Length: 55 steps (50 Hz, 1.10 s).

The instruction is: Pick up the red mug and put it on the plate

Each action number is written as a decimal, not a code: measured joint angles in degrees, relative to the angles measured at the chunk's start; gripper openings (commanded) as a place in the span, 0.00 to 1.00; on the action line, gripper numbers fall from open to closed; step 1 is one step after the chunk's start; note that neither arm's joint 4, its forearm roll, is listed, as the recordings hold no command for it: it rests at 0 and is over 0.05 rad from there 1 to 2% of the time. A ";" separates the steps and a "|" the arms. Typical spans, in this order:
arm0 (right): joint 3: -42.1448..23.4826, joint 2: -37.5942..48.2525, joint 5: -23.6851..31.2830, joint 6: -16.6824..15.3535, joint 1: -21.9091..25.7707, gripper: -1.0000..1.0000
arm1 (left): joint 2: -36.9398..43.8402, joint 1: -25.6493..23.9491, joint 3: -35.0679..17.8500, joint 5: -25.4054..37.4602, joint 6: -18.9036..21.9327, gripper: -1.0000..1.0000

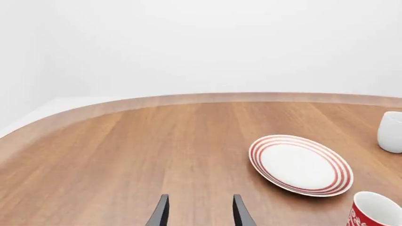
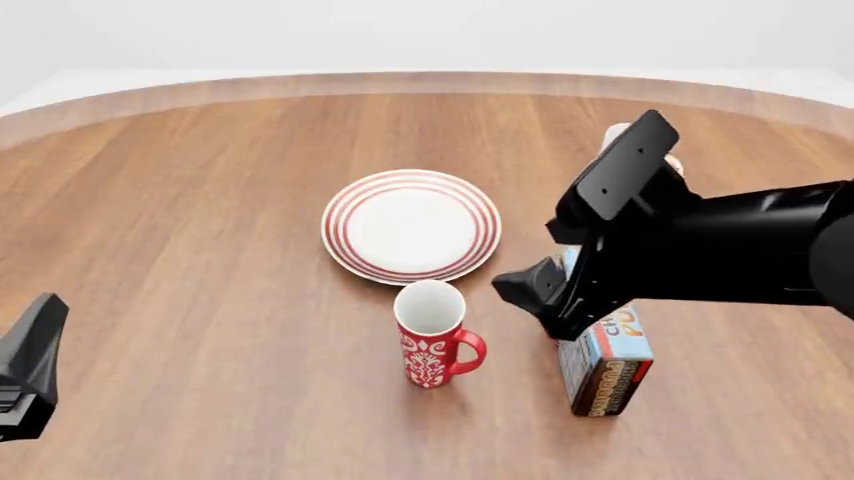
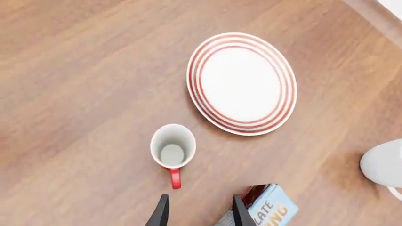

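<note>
The right gripper point(image 3: 199, 212) hangs open above, beside the red mug point(image 3: 172, 146).

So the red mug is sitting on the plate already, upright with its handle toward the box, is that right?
Not quite. The red mug is upright with its handle toward the box, but it stands on the table just in front of the plate, not on it. The front view shows this.

The right arm point(image 2: 747, 245) reaches in above the table, bent downward, its claw point(image 3: 199, 207) parted and holding nothing. The left arm point(image 2: 30, 365) sits low at the near edge; its claw point(image 1: 198, 209) likewise gapes.
</note>
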 measured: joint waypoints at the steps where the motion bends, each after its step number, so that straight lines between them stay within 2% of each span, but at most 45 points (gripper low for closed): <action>1: 0.11 0.23 -0.23 0.12 0.19 1.00 | 0.00 0.00 0.00 0.00 0.00 1.00; 26: 3.33 4.64 -6.10 3.91 4.05 1.00 | 0.00 0.00 0.00 0.00 0.00 1.00; 55: 5.60 9.56 -11.55 5.87 4.40 1.00 | 0.00 0.00 0.00 0.00 0.00 1.00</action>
